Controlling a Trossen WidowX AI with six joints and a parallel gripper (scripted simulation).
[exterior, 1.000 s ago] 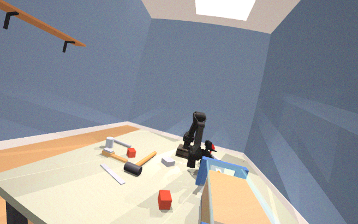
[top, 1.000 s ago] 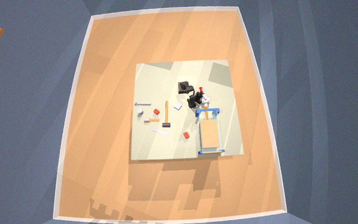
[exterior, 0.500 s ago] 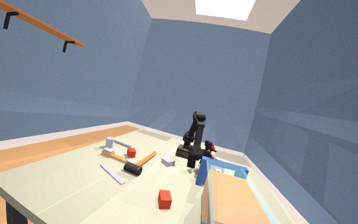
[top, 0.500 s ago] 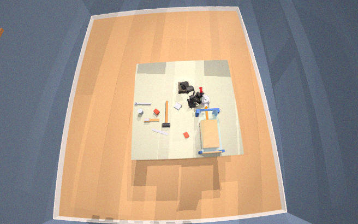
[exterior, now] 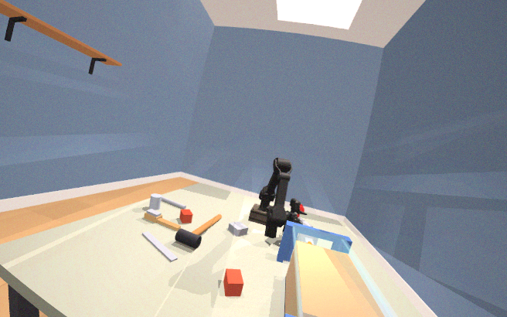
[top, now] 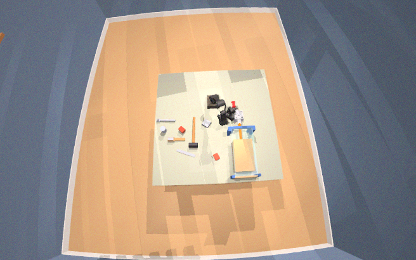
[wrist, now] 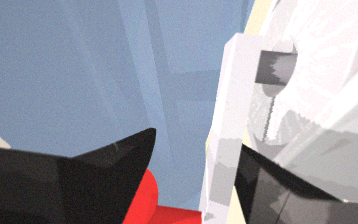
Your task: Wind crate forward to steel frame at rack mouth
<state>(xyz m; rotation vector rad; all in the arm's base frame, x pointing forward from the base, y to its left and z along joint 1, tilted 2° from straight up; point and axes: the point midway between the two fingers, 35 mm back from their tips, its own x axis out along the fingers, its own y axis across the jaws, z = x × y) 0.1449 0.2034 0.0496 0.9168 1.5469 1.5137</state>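
The tan crate [top: 244, 155] [exterior: 328, 278] sits flat in the clear-panelled cubby, its front short of the blue frame [top: 241, 127] [exterior: 285, 243]. An orange strap [top: 240, 134] runs from it to the white winch [top: 238, 116] [wrist: 325, 55]. The winch handle has a white crank bar [wrist: 227, 110] and red knob [top: 233, 103] [exterior: 301, 209] [wrist: 142, 195]. Its grey key [wrist: 272, 67] reaches the round opening on the winch; how deep is hidden. My gripper [top: 234, 110] [wrist: 192, 140] is partly open, with the bar between its fingers near the right one and the knob partly behind the left.
Left of the arm lie a grey block [top: 206, 123] [exterior: 238, 228], a black-headed mallet [top: 193, 145] [exterior: 188, 238], a brush-like tool, a wrench, a flat strip, a pale cylinder [top: 163, 129] [exterior: 155, 202] and a red cube [top: 181, 129] [exterior: 186, 216]. Another red cube [top: 216, 156] [exterior: 233, 282] stands beside the cubby.
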